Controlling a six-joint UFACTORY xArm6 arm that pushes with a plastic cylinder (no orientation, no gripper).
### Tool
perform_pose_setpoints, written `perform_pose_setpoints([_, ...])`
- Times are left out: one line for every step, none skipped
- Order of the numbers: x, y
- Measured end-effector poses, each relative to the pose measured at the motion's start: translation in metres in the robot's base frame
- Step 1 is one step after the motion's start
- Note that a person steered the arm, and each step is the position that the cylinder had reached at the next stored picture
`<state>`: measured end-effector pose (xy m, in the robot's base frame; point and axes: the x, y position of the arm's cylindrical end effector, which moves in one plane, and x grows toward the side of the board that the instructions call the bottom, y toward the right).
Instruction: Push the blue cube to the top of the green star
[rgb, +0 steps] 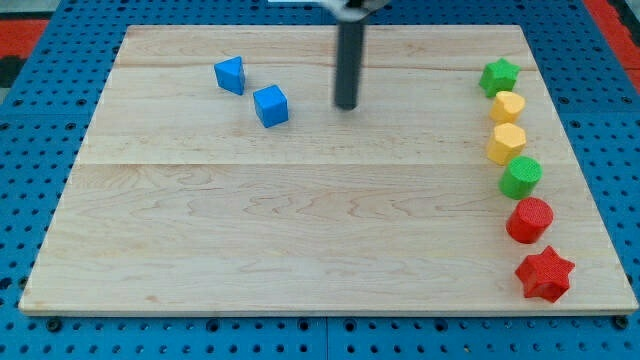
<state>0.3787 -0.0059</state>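
Right now, in the camera view, the arm's bare rod grips nothing; my tip (346, 105) rests apart from the blue cube (271, 105), which lies at its nine o'clock. The green star (499, 75) sits far off at the tip's two o'clock, so the tip looks to be on the wrong side for pushing.

The rod (347, 60) (blurred above) leaves the view's top.
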Motion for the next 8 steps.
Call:
perform_pose_setpoints([0.012,-0.101])
perform_pose_setpoints([-0.032,-0.103])
perform_pose_setpoints([-0.034,-0.031])
perform_pose_setpoints([-0.018,0.002])
perform_pose_setpoints([0.000,-0.001])
perform_pose_setpoints([0.011,0.021])
perform_pose_setpoints([0.011,0.064])
perform_pose_setpoints([-0.035,0.081])
